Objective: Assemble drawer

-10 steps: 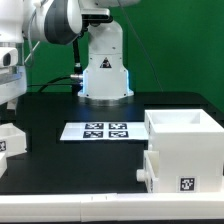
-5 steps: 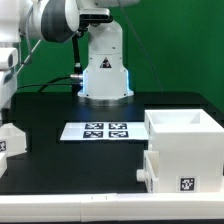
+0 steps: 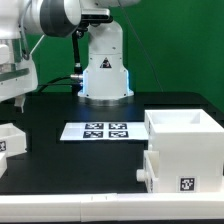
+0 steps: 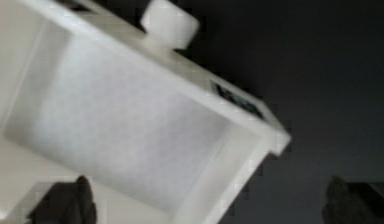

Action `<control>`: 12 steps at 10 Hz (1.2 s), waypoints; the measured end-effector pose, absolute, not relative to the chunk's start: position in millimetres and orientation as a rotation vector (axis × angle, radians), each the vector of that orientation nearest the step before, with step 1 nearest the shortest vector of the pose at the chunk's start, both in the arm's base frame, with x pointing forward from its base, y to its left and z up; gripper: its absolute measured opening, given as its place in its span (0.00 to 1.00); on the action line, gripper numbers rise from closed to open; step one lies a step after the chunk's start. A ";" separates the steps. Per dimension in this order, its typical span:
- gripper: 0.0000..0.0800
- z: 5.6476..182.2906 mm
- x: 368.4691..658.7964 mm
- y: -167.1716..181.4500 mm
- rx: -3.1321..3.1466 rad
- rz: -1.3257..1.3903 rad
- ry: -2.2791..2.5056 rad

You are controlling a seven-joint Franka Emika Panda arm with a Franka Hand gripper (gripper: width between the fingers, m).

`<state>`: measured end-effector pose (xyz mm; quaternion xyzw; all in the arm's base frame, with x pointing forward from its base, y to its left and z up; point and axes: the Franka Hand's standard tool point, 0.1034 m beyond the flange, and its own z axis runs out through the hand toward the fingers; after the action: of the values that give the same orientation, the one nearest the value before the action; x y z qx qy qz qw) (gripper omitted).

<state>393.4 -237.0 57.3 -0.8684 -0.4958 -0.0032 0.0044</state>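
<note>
- Tool (image 4: 215, 203) fingers (image 4: 64, 200) stand wide apart in the wrist view, gripping nothing, with the drawer (image 4: 136, 120) directly beneath them.
- Relative to the marker board (image 3: 98, 131), the drawer (image 3: 10, 137) sits on the worktop (image 3: 60, 170) toward the exterior view's left edge; the tall white cube casing (image 3: 185, 150) stands on the opposite side.
- Risk, as a judgement: the drawer lies skewed to the fingers, so a descent could clip its wall and shove or tip the light tray.
- Only the wrist view shows the finger gap and drawer interior; only the exterior view shows the casing and board.
</note>
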 end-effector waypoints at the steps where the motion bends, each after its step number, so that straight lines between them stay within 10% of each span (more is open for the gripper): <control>1: 0.81 57.0 394.0 -239.6 -2.787 -0.032 -1.423; 9: 0.79 31.1 395.3 -228.0 -2.990 -0.056 -0.892; 12: 0.35 30.8 395.0 -227.9 -2.989 -0.055 -0.893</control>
<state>395.0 -227.9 30.8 -0.9580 -0.2861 -0.0177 0.0108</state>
